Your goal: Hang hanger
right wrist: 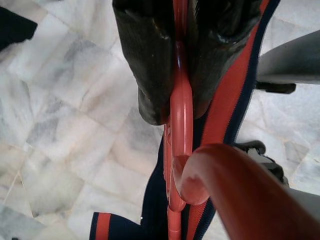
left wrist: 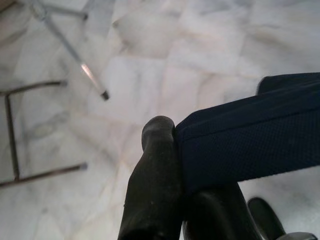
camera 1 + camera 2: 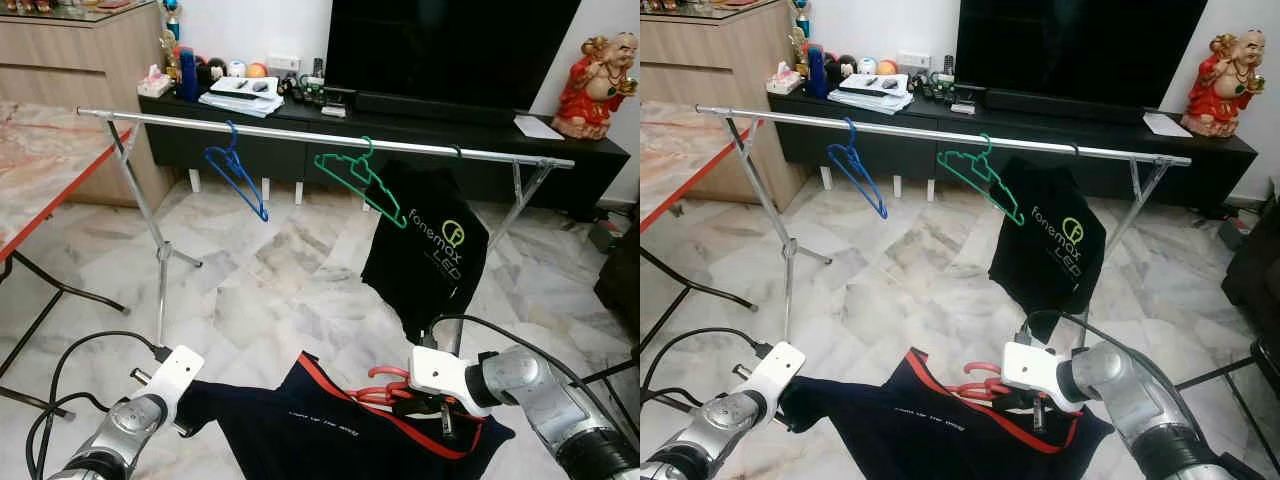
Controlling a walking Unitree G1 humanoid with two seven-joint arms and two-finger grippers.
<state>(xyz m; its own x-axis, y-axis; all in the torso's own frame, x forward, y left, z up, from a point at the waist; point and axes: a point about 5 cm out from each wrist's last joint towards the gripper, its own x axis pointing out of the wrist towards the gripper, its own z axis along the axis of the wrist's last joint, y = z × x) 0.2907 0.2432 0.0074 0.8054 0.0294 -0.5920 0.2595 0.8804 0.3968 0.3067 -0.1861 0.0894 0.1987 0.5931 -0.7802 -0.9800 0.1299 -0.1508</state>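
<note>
My right gripper (image 3: pixel 405 396) is shut on a red plastic hanger (image 1: pixel 181 112) low in front of me; its hook (image 3: pixel 378 375) points left. A navy shirt with red trim (image 3: pixel 300 430) hangs on that hanger and spreads across to my left gripper (image 2: pixel 180 165), which is shut on the shirt's dark edge (image 2: pixel 250 145). Ahead and higher, a silver clothes rail (image 3: pixel 300 133) runs left to right. On it hang a blue hanger (image 3: pixel 237 175), a green hanger (image 3: pixel 360 182) and a black printed shirt (image 3: pixel 430 245).
The rail's crossed legs (image 3: pixel 160 258) stand on the marble floor at left and right. A table with a red edge (image 3: pixel 40 170) is at my left. Behind the rail are a black TV console (image 3: pixel 420 128), the TV and a red statue (image 3: pixel 595 85).
</note>
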